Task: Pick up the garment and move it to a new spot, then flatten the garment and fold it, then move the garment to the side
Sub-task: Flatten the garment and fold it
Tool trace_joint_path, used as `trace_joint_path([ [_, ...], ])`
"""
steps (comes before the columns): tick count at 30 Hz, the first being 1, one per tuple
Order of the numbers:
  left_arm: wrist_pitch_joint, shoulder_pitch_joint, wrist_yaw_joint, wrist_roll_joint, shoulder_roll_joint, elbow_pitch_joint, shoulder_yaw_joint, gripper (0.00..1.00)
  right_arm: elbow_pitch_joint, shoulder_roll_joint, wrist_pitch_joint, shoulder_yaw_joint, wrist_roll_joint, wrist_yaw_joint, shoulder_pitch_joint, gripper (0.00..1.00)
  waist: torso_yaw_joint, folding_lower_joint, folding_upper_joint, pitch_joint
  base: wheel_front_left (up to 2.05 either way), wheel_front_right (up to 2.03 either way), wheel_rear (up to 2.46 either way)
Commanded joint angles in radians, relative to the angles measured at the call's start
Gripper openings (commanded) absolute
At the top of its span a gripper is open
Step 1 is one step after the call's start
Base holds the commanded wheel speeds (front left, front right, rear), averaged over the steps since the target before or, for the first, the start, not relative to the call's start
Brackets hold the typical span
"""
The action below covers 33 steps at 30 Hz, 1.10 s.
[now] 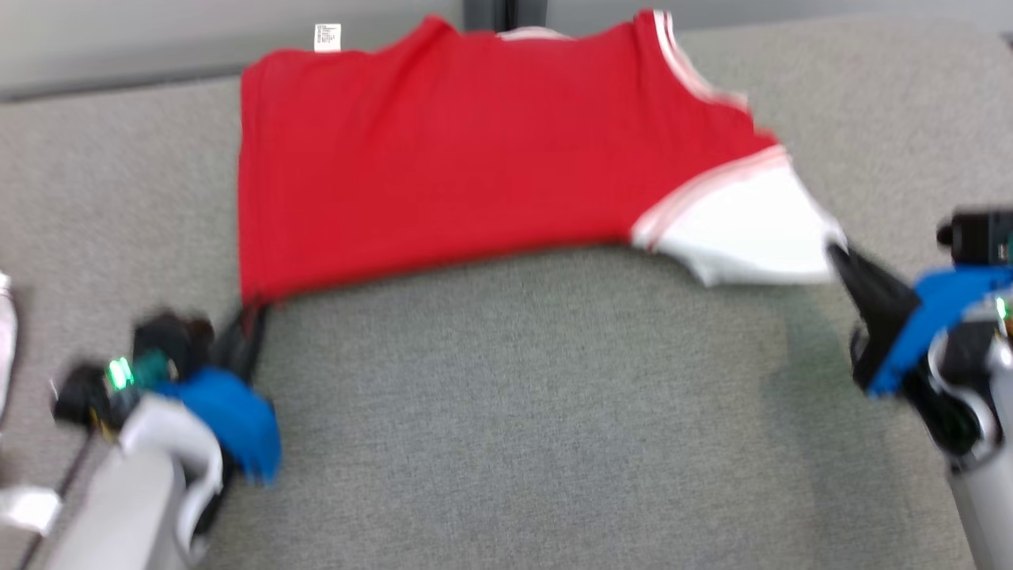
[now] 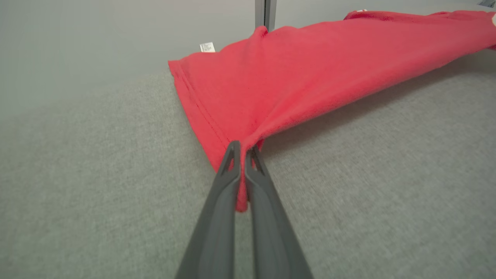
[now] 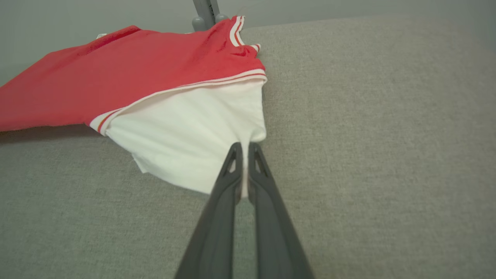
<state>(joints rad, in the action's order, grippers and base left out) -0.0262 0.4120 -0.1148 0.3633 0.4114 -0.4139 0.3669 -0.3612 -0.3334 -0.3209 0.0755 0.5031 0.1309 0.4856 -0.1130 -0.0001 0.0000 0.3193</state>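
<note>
Red garment (image 1: 443, 158) lies spread across the far half of the grey surface (image 1: 514, 412). Its near edge is apparently lifted slightly (head view blurred). Left end effector (image 2: 243, 150) is clamped on the red hem corner. Right end effector (image 3: 244, 149) is clamped on the edge of the white sleeve (image 3: 193, 131). Care label (image 1: 327, 37) sits at the far left corner.

Soft, matt red knit cloth for the shirt (image 1: 443, 158), with a smoother white cloth sleeve (image 1: 744, 229) and a small papery white label (image 1: 327, 36). Coarse grey woven fabric, matt and slightly fuzzy, for the table cover (image 1: 514, 412). Smooth dark grey plastic with a dull sheen for the fingers (image 2: 217, 217).
</note>
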Motion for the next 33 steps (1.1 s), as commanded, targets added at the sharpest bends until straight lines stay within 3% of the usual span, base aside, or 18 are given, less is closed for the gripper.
trace_joint_path([
  [1,0.023,-0.044,-0.001,0.019,0.008,0.017,-0.003,0.00,0.034,-0.013,-0.039,-0.024,0.007,0.000,-0.056,0.00,-0.025,0.0001,0.0000,-0.041,0.00,0.00,0.00],
  [7,0.201,-0.302,0.044,0.097,0.046,0.230,0.006,0.00,0.366,0.045,-0.320,-0.216,-0.042,-0.001,-0.369,0.00,-0.011,0.0001,0.0000,-0.126,0.00,0.00,0.00],
  [12,0.328,-0.518,0.132,0.150,0.076,0.487,-0.006,0.00,0.666,0.169,-0.536,-0.357,-0.104,0.000,-0.598,0.00,0.000,0.0001,0.0000,-0.147,0.00,0.00,0.00],
  [16,0.423,-0.655,0.212,0.178,0.104,0.663,-0.021,0.00,0.826,0.237,-0.618,-0.420,-0.159,0.000,-0.687,0.00,0.005,0.0001,0.0000,-0.148,0.00,0.00,0.00],
  [19,0.477,-0.717,0.260,0.189,0.118,0.760,-0.029,0.00,0.859,0.258,-0.626,-0.430,-0.186,0.000,-0.700,0.00,0.009,0.0001,0.0000,-0.149,0.00,0.00,0.00],
  [22,0.514,-0.725,0.273,0.200,0.120,0.830,-0.022,0.00,0.851,0.267,-0.605,-0.408,-0.197,0.000,-0.675,0.00,0.019,0.0001,0.0000,-0.150,0.00,0.00,0.00],
  [27,0.551,-0.641,0.248,0.215,0.101,0.857,0.003,0.00,0.810,0.241,-0.548,-0.355,-0.218,0.000,-0.582,0.00,0.027,0.0001,0.0000,-0.138,0.00,0.00,0.00],
  [33,0.581,-0.492,0.213,0.229,0.070,0.782,0.015,0.00,0.717,0.168,-0.500,-0.284,-0.202,0.000,-0.409,0.00,0.031,0.0001,0.0000,-0.098,0.00,0.00,0.00],
])
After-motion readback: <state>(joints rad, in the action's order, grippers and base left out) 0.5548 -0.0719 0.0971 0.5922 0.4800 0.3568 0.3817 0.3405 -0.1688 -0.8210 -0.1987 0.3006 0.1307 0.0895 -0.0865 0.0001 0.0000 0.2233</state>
